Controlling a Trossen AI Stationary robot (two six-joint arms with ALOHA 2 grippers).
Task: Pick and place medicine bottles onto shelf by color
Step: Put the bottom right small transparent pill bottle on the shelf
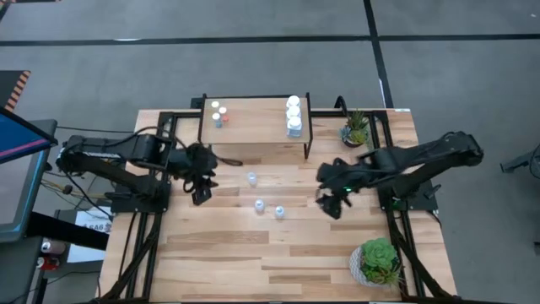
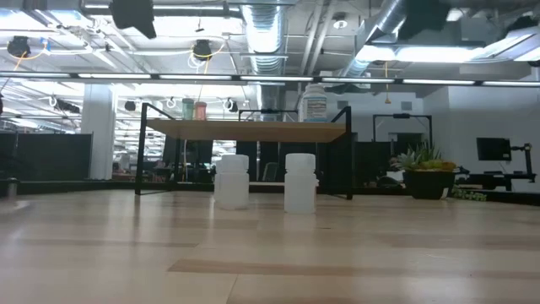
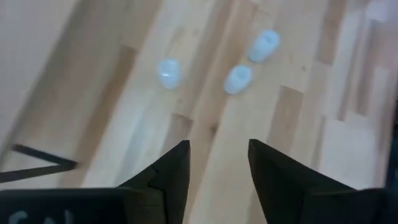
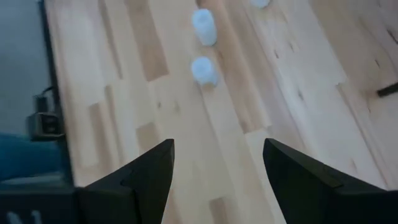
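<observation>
Hovering over the counter's [image 1: 219, 270] left side, left gripper [image 1: 201, 192] has jaws apart, empty. Shelf [image 1: 253, 118] at back edge: small bottles [image 1: 218, 114] left end, white bottles [image 1: 294, 116] right end. Three pale-blue bottles [image 1: 259, 205] stand mid-counter. Right gripper [image 1: 331, 205] w/ jaws wide apart, empty, right of them.

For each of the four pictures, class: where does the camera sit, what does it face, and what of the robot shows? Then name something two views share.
High: overhead, facing down on the table, shelf and both arms.
Low: at tabletop height, facing the shelf; parts of both grippers show at the top edge.
Left wrist: above the table, left gripper open, empty.
Right wrist: likewise, right gripper open, empty.
Shared: the pale-blue bottles show in both wrist views.
</observation>
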